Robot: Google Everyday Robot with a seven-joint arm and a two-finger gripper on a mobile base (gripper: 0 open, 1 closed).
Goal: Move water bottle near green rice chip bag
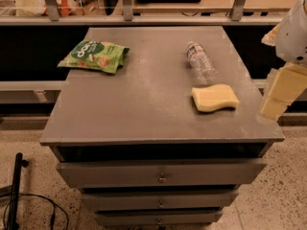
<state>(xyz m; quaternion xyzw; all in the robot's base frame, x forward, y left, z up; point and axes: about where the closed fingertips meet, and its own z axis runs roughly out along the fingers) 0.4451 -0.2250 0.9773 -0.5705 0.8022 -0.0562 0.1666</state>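
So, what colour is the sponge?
The sponge is pale yellow, in the camera view; the hand hovers at the cabinet's right edge.

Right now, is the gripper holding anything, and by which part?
Nothing. The gripper hangs right of the table; the bottle lies there beside the sponge.
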